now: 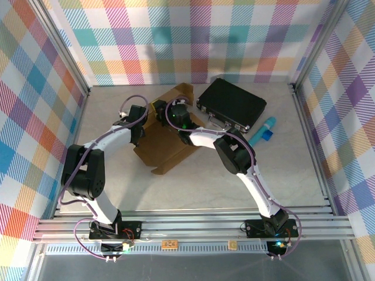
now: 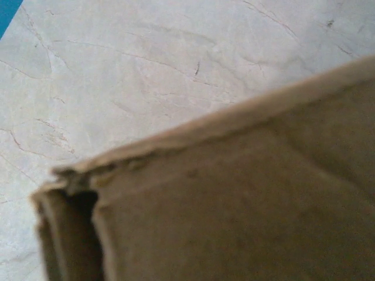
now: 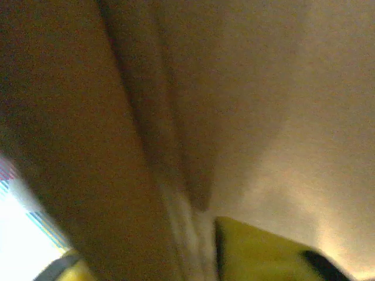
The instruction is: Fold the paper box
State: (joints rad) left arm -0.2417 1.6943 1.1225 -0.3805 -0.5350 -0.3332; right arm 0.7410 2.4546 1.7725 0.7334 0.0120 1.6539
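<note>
Paper box [image 1: 170, 146]: centre of the top view, partly folded on the counter [image 1: 117, 187], one flap raised at its upper end.
Left end effector [image 1: 143, 123]: at the box's left edge; open or closed, I cannot tell.
Right end effector [image 1: 161, 109]: at the raised flap, cardboard close against its yellow finger [image 3: 258, 252]; possibly gripping, but I cannot tell.
Briefcase [image 1: 231, 105]: black, right of the box.

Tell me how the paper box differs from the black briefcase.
The paper box is plain brown cardboard; the briefcase is black with a metal handle. The paper box lies open, only partly folded; the briefcase is shut. Both rest on the table.
</note>
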